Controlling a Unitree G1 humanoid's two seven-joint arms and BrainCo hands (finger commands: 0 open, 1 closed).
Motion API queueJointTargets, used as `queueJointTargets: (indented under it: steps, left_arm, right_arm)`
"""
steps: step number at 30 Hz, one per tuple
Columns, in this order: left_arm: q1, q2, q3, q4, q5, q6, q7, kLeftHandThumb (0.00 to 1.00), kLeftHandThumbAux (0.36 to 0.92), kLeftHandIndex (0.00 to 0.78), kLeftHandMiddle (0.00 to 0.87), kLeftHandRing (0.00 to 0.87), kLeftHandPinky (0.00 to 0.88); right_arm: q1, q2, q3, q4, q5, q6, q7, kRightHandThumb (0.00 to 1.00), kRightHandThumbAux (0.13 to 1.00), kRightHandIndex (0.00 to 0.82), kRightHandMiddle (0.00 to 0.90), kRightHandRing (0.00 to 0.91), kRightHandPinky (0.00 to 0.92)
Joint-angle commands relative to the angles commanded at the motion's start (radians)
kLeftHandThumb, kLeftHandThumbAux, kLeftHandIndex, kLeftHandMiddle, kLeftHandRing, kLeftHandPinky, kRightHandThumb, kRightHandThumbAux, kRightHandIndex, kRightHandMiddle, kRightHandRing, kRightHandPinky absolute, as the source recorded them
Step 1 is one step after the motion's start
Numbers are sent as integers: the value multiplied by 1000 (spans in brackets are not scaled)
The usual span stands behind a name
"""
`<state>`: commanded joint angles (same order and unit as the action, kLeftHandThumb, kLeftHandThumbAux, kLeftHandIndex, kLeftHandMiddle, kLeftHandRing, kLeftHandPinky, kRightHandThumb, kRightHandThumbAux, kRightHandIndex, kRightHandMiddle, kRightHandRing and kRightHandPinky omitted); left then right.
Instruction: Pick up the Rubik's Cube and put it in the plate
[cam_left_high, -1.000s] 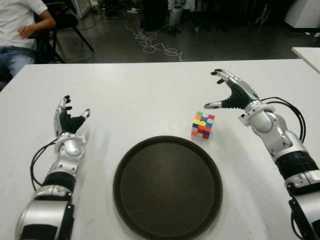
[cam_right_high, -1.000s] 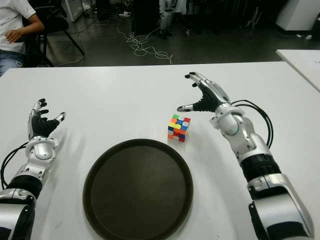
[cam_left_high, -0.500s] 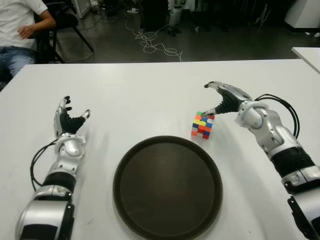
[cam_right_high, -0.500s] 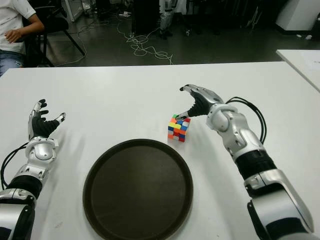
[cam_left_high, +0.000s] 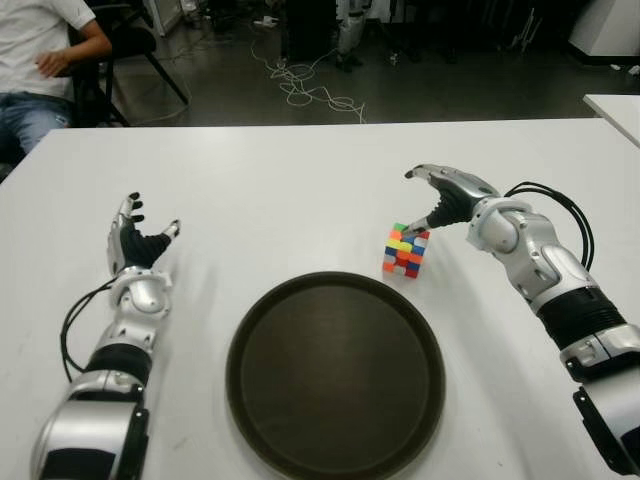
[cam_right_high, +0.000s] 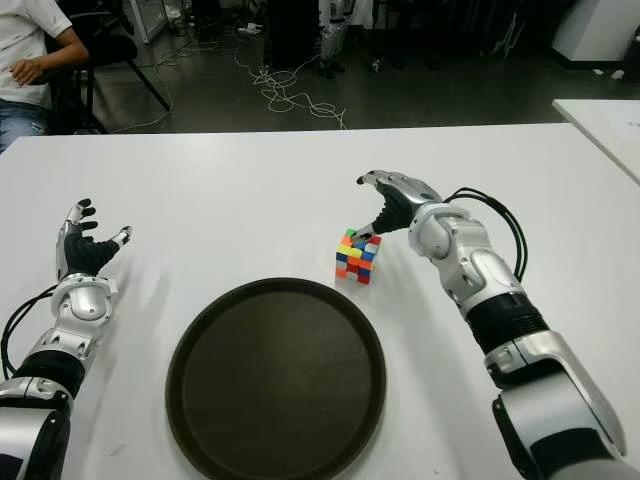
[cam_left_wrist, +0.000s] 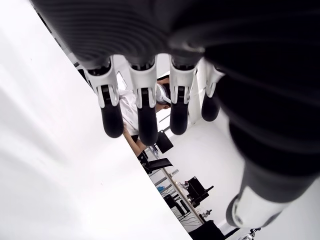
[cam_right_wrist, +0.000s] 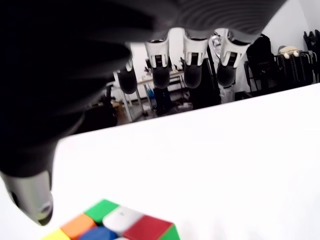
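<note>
Right of centre, the right robot hand (cam_left_high: 432, 200) hovers spread over the Rubik's Cube (cam_left_high: 405, 250), hiding its far edge. The plate (cam_left_high: 335, 372) sits below; the left robot hand (cam_left_high: 135, 240), fingers apart, shows at far left.

Right robot hand (cam_left_high: 440, 200) reaches forward from right side, palm down, fingers (cam_right_wrist: 193, 75) spread and extended, thumb (cam_left_high: 418, 222) angled down, nothing grasped. Right forearm slants back toward lower right. Left robot hand (cam_left_high: 136, 240) at far left, palm turned inward, fingers (cam_left_wrist: 145, 122) relaxed and apart, holding nothing.
</note>
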<state>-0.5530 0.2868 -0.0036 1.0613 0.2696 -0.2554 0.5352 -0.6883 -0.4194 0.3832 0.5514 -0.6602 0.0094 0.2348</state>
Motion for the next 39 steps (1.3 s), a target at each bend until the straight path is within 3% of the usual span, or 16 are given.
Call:
queueJointTargets:
  steps: [25, 39]
  left_arm:
    - [11, 3, 2, -19, -15, -8, -22, 265, 746, 106, 168, 171, 198]
    - [10, 0, 4, -13, -16, -21, -14, 269, 740, 114, 181, 188, 216]
  right_arm:
    - [31, 15, 14, -47, 6, 33, 35, 0, 753, 50, 76, 75, 49]
    - [70, 12, 9, -134, 5, 89, 63, 0, 744, 35, 82, 76, 21]
